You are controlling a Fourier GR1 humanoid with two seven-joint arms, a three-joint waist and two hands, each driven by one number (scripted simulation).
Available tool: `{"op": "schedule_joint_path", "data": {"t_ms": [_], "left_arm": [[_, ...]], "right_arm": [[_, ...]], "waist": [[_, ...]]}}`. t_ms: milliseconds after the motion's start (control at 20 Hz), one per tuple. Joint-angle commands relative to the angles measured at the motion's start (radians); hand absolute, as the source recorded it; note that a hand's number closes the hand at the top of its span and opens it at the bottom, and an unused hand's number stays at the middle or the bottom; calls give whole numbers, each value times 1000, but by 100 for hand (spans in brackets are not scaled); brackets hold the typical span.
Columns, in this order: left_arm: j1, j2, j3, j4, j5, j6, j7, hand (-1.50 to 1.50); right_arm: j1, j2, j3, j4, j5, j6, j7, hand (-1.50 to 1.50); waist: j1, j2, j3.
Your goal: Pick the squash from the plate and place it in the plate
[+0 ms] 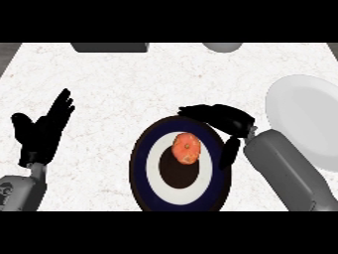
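Head view showed my right hand (226, 120) part-open and empty over the dark plate (139, 168); squash (187, 148) not yet lifted; white plate (310, 124) waiting.

The left hand (43, 130) and the right hand (219, 118) are both plain matte black, with slim fingers and a thicker thumb. Each sits on a smooth, rounded grey forearm. The left forearm (14, 191) bears small dark markings near its near end, while the right forearm (292, 171) looks unmarked.
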Motion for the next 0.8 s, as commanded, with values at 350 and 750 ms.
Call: {"op": "schedule_joint_path", "data": {"t_ms": [350, 750], "left_arm": [[58, -32, 53, -42, -56, -60, -5, 0], [33, -68, 76, -95, -90, -47, 99, 0]], "right_arm": [[-48, 116, -54, 107, 171, 14, 37, -150], [-71, 187, -75, 157, 277, -11, 56, -150]], "waist": [[5, 1, 0], [4, 0, 0]]}}
